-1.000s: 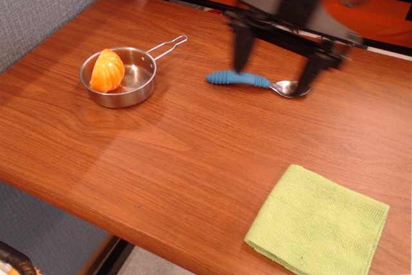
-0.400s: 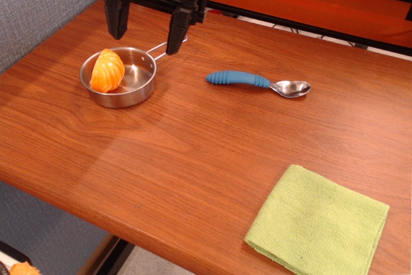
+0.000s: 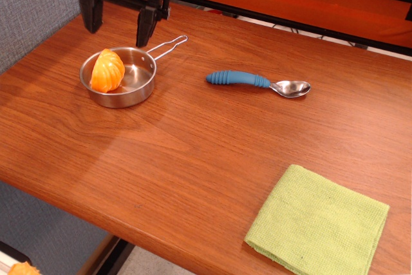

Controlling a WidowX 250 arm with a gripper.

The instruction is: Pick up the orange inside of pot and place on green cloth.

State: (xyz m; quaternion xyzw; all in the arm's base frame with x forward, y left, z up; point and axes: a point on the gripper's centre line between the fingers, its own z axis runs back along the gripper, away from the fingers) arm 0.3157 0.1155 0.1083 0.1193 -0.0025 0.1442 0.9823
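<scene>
Change: a second ago I hung over the spoon [image 3: 257,82]; since then I have swung across the table [image 3: 193,152] and now my gripper [image 3: 120,29] sits above and just behind the pot [image 3: 118,76], a little further left than a moment before.
Meaning for the task: I judge the approach is nearly done; what remains is to line up over the fruit and come down, so the pick itself is not yet begun.
Gripper: my jaws stand wide apart and hold nothing; the two dark fingers point down, clear of the pot rim.
Orange: the orange [image 3: 107,70] lies below me and slightly toward the camera, inside the pot against its left wall, touching the steel.
Look of the orange: bright, glossy, dome-shaped with ridged segments, tipped on its side; I expect a smooth surface that may slip unless I close across its broad middle.
Pot: shallow and shiny, its wire handle pointing off to the right of the view.
Green cloth: the green cloth [image 3: 318,222] lies far from me, at the near right corner, well apart from the pot.
Spoon: to the right of the pot in the view, untouched.
</scene>
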